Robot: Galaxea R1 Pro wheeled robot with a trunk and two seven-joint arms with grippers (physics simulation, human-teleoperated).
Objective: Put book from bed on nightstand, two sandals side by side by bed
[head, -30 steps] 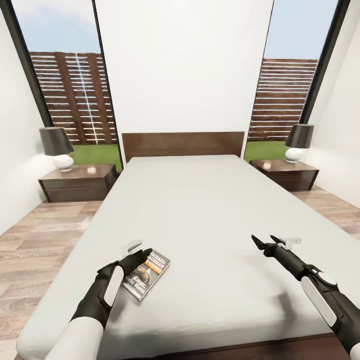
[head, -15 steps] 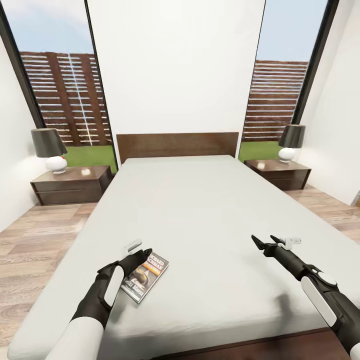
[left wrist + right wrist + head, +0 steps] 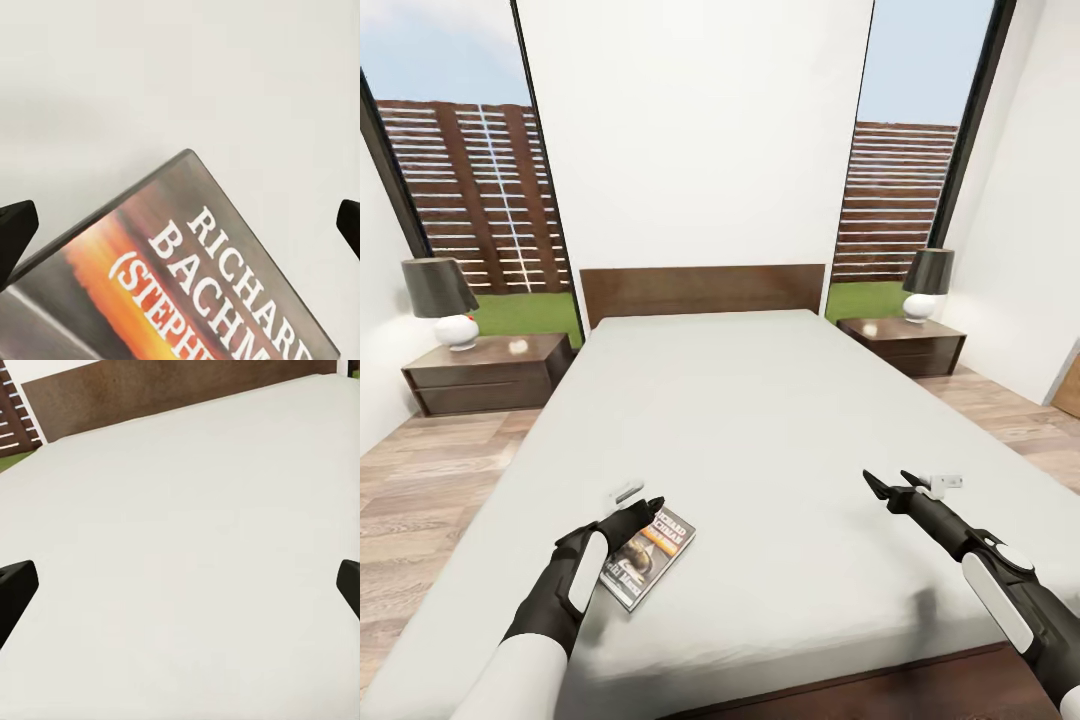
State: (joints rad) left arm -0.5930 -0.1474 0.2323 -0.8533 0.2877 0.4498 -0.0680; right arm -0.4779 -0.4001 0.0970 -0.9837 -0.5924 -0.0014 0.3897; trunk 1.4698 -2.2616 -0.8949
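The book (image 3: 650, 552), grey-dark with white lettering and an orange band, lies flat on the bed's pale-grey mattress (image 3: 760, 420) near its foot. My left gripper (image 3: 643, 508) hovers open just over the book's far-left edge. In the left wrist view the book (image 3: 202, 292) lies below, between the spread fingertips (image 3: 15, 232). My right gripper (image 3: 887, 483) is open above bare mattress at the right, and the right wrist view looks along it to the headboard (image 3: 187, 390). The sandals are out of view.
A dark-brown nightstand (image 3: 480, 372) with a lamp (image 3: 438, 300) stands left of the bed, and a second nightstand (image 3: 905, 343) with a lamp (image 3: 927, 283) stands right. Wood-plank floor (image 3: 430, 480) runs along both sides. A brown door's edge (image 3: 1068, 380) shows at far right.
The whole picture has shifted, so the camera has moved; the door edge has come into sight. Both arms keep their pose. The book sits slightly further under my left gripper.
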